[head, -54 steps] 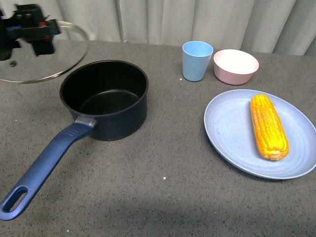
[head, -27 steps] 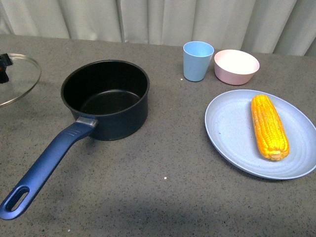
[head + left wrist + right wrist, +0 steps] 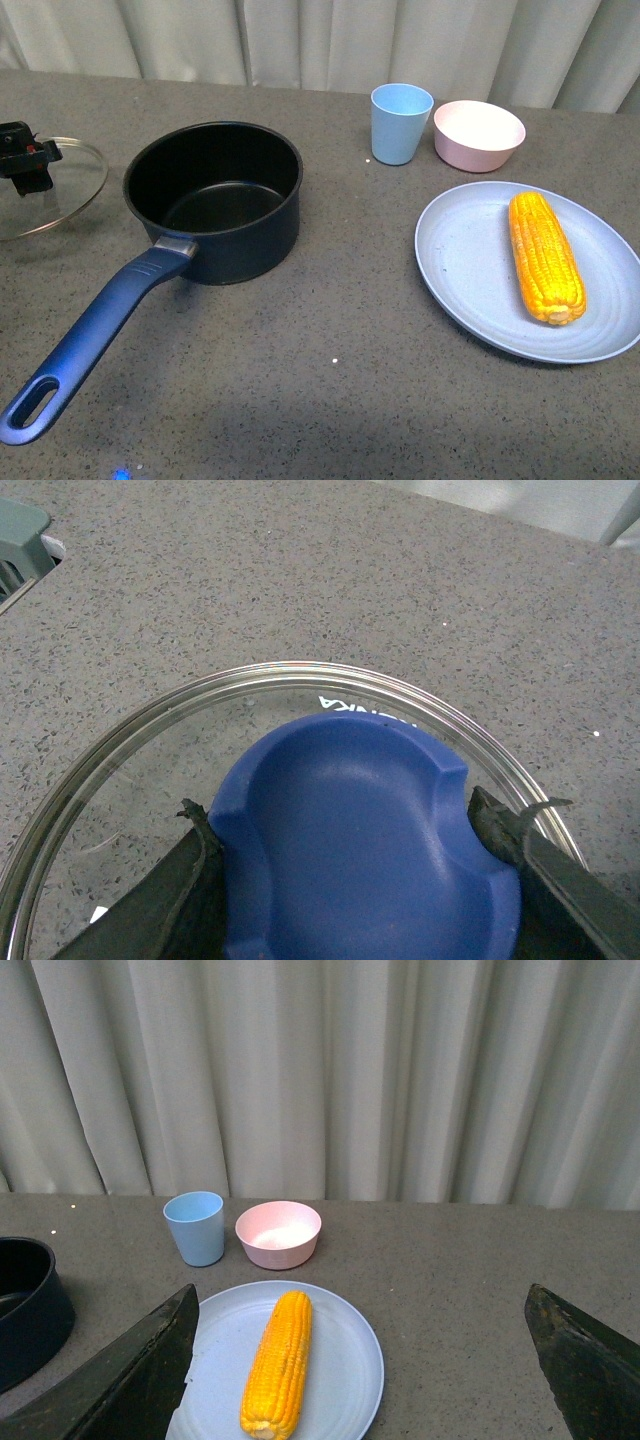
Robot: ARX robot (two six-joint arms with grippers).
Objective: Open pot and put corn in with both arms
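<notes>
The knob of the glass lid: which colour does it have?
Blue. The knob shows best in the left wrist view, in the middle of the glass lid.

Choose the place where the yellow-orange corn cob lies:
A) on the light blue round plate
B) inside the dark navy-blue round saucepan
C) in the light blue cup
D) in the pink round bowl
A: the corn cob lies along the right part of the light blue plate. The navy-blue saucepan shows only its bare black inside, with the glass lid off to its side.
</notes>
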